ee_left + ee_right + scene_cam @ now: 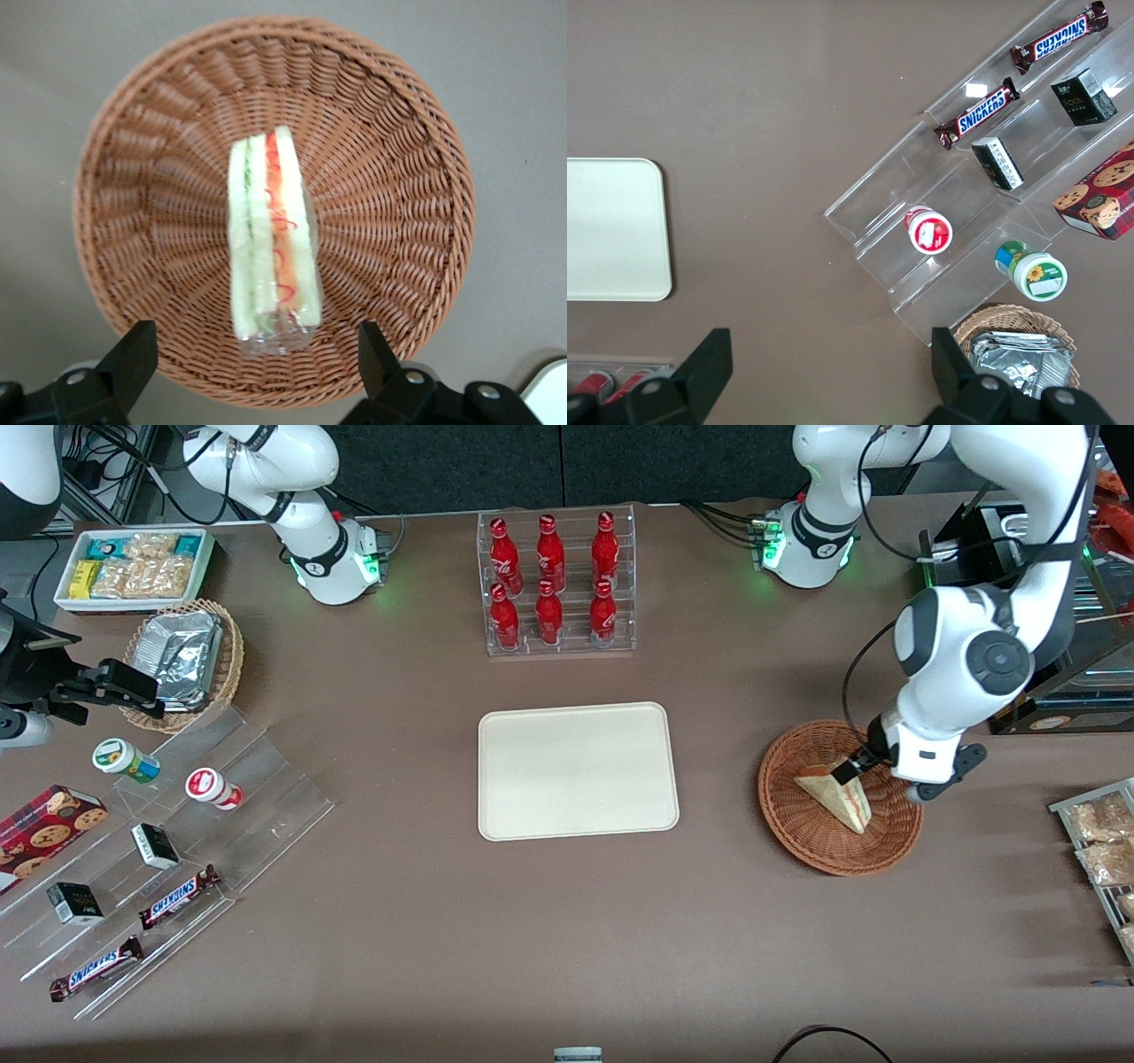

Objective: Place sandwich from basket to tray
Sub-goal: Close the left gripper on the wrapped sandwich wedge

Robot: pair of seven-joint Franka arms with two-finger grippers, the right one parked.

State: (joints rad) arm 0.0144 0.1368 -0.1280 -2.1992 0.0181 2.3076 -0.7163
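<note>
Here, nearest the front camera, a clear stepped rack (151, 868) at the parked arm's end holds two Snickers bars (177, 897), small dark boxes (74, 903) and two tubs (213, 788). Toward the working arm's end, the basket (802, 834) holds the sandwich (837, 799), and nothing else lies in it. The gripper (257, 367) hangs high over the basket, its fingers (133, 354) spread wide to either side of the sandwich's wrapped end, gripping nothing. The tray (578, 771) lies bare mid-table, well apart from the basket. Farther off, a tan basket (226, 669) holds foil packs (182, 651), a clear stand (558, 584) holds six red bottles (549, 613), and a white box (133, 567) holds snacks. The table (532, 939) is brown. In the front view, the sandwich's long axis runs diagonally, its tip toward the camera; its filling edge faces up.
</note>
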